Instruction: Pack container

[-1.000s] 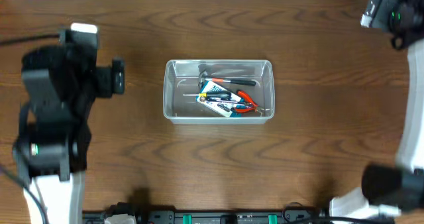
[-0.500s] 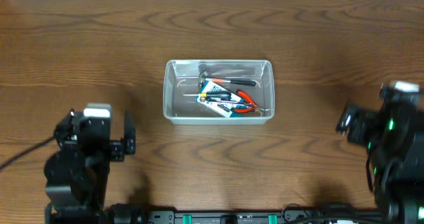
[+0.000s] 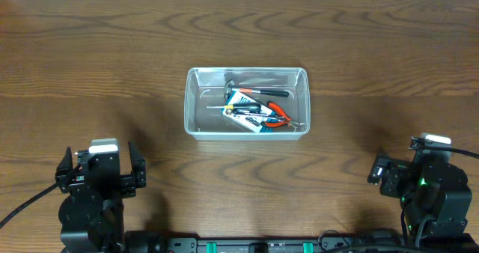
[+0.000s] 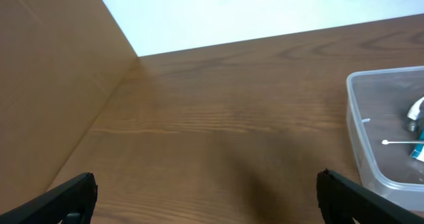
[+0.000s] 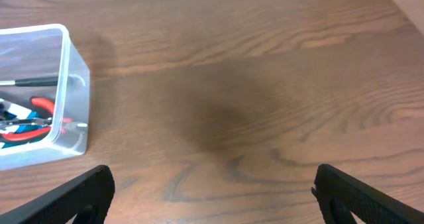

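While left claw (image 4: 207, 199) and right claw (image 5: 212, 196) gape wide, empty, clear rimmed container (image 3: 193, 107) holds red-handled pliers (image 3: 278, 115).

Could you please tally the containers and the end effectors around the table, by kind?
container: 1
End effectors: 2, the left end effector and the right end effector, both open
Total: 3
The tools heaped in the container overlap too much to count.
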